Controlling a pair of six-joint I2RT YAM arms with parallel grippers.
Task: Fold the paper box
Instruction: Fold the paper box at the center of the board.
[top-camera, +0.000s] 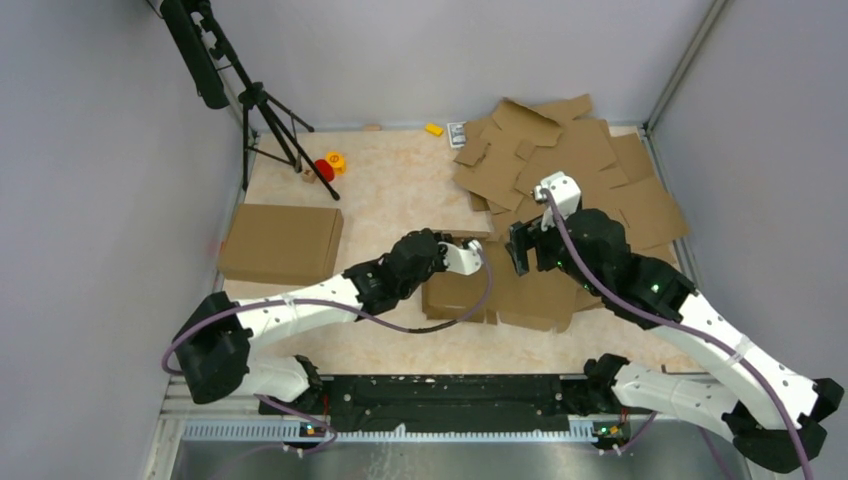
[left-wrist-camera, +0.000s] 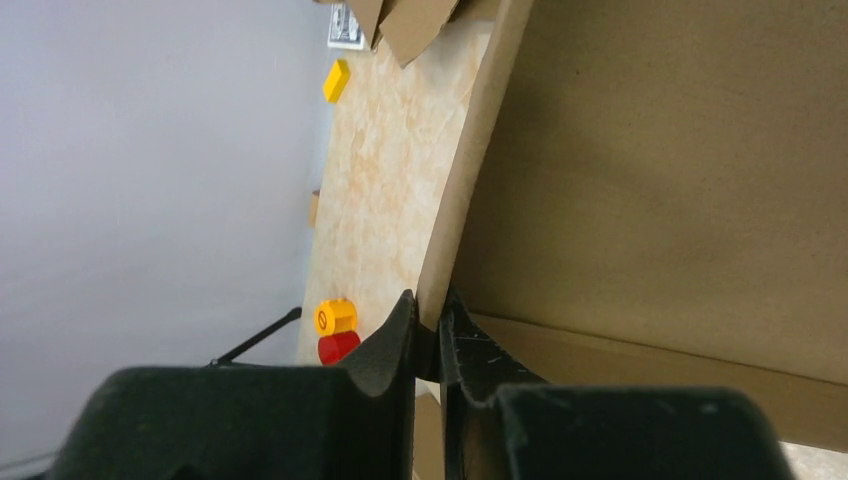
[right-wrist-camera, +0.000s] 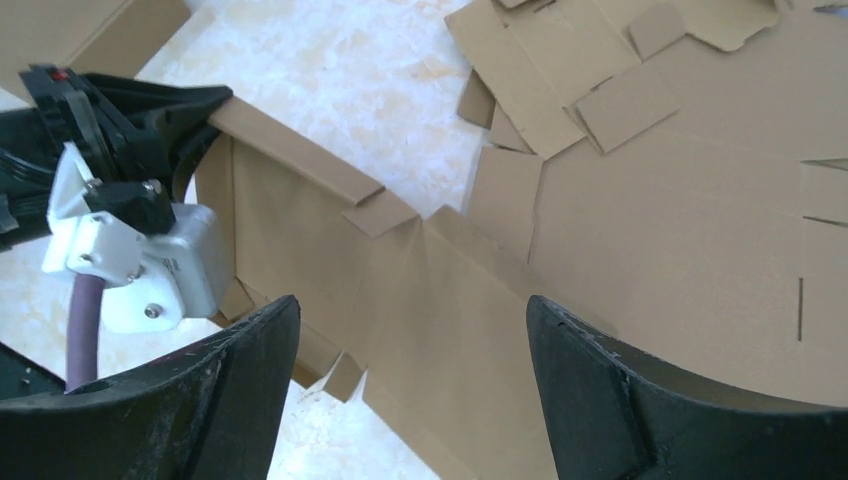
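Observation:
The paper box (top-camera: 520, 292) is a brown cardboard blank lying partly folded at the table's middle. It also shows in the right wrist view (right-wrist-camera: 440, 300), with one side wall (right-wrist-camera: 300, 152) raised. My left gripper (top-camera: 482, 250) is shut on the edge of that raised wall (left-wrist-camera: 470, 170), seen close in the left wrist view, where the gripper (left-wrist-camera: 428, 325) pinches the thin cardboard edge. My right gripper (top-camera: 520, 250) is open and empty, hovering well above the blank's floor (right-wrist-camera: 412, 310), to the right of the left gripper.
A folded closed box (top-camera: 281, 243) lies at the left. A heap of flat cardboard blanks (top-camera: 570, 165) fills the back right. A tripod (top-camera: 260, 110), a red and yellow toy (top-camera: 329, 165), a small yellow block (top-camera: 434, 129) and a card (top-camera: 457, 134) stand at the back.

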